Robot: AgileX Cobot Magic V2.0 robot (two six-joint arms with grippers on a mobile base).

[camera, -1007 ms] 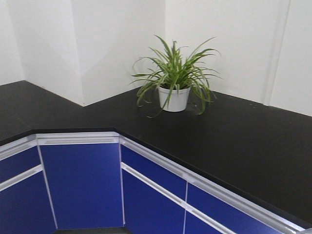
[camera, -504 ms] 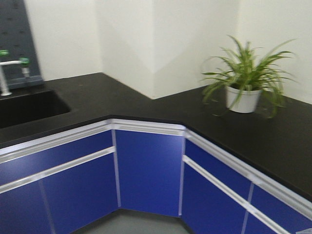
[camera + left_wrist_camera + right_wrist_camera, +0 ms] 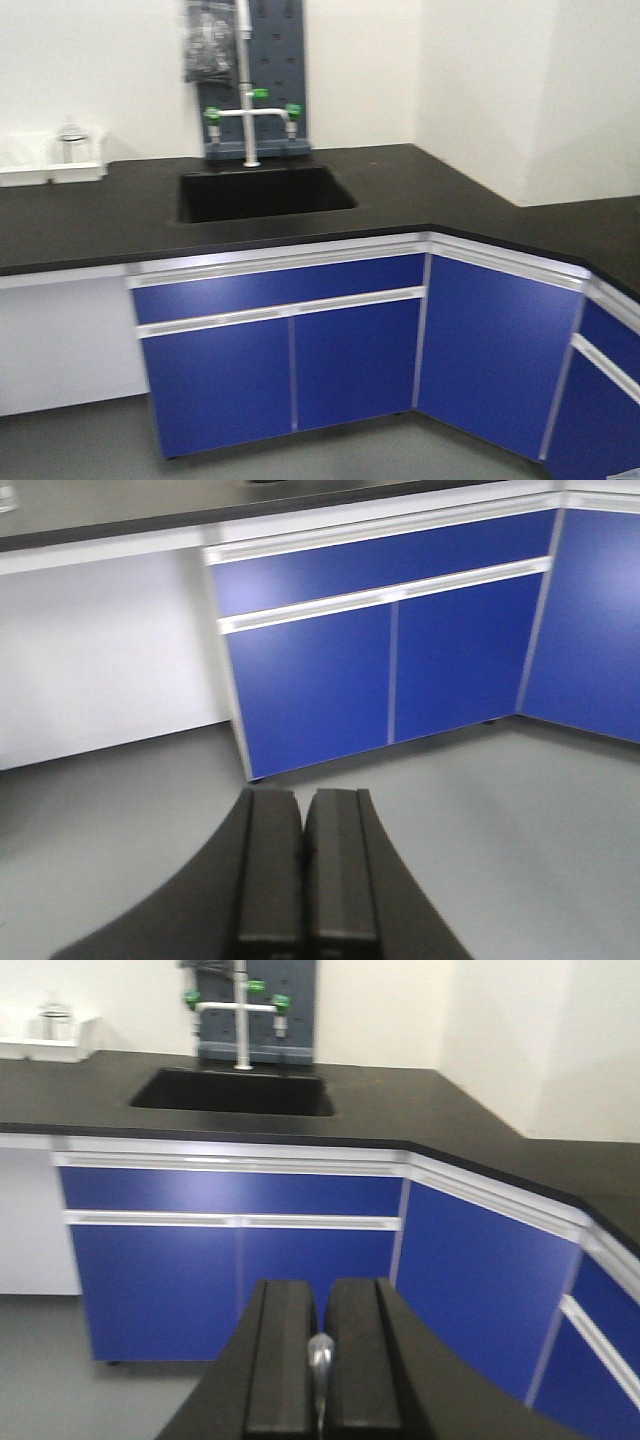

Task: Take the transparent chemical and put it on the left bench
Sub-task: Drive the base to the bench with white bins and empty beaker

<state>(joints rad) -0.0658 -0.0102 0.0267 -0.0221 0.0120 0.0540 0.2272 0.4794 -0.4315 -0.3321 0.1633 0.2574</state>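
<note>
The left bench has a matte black top, a white frame and blue doors; it also shows in the right wrist view and in the left wrist view. My right gripper is shut on a thin clear glass edge, all that shows of the transparent chemical, held in the air short of the bench's blue doors. The rest of the vessel is hidden below the jaws. My left gripper is shut and empty, high over the grey floor. Neither gripper shows in the front view.
A black sink with a white tap and a grey pegboard is set in the bench. A white tray holding a clear glass item stands at the far left. The bench turns a corner on the right.
The front view has swung left along the bench. The potted plant has left the view to the right, and the sink, tap and white tray have come in.
</note>
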